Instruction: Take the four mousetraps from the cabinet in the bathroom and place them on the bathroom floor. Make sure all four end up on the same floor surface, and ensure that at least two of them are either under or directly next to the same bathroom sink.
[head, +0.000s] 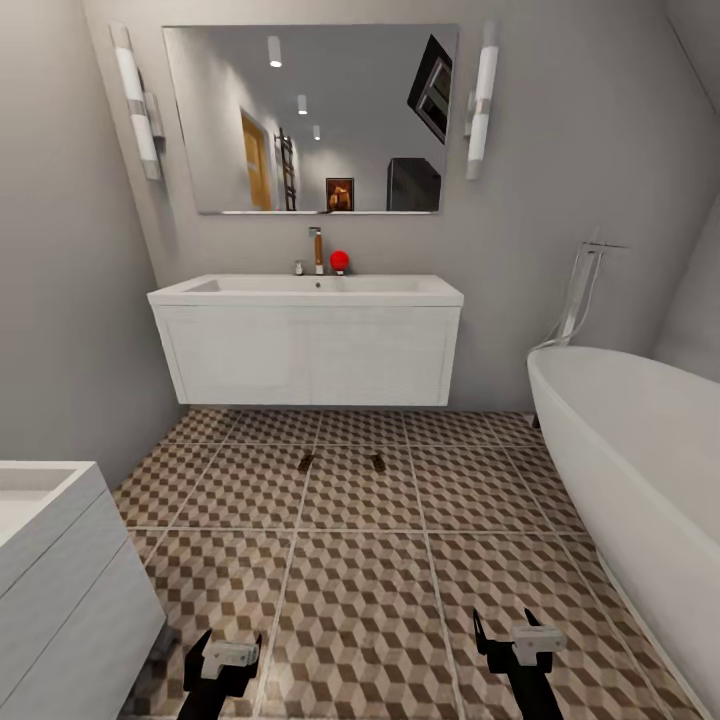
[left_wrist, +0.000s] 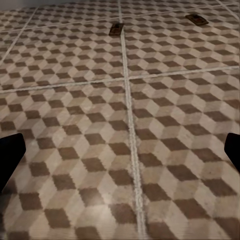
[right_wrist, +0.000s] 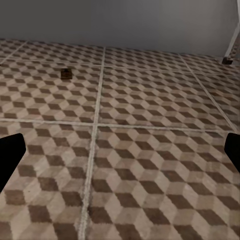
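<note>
Two mousetraps (head: 306, 462) (head: 378, 463) lie flat on the cube-patterned bathroom floor (head: 360, 590), just in front of the white wall-hung sink (head: 308, 340). The left wrist view shows both mousetraps (left_wrist: 116, 29) (left_wrist: 197, 19) far ahead of the fingers. One mousetrap (right_wrist: 66, 74) also appears in the right wrist view. My left gripper (head: 228, 655) and right gripper (head: 515, 640) hang low over the tiles near the view's bottom edge, both open and holding nothing. The orange-brown cabinet is out of view.
A white oval bathtub (head: 640, 450) runs along the right side. A white boxy unit (head: 60, 570) stands at the lower left, close to my left arm. A mirror (head: 310, 120) hangs above the sink, and a red ball (head: 340, 261) sits beside the tap.
</note>
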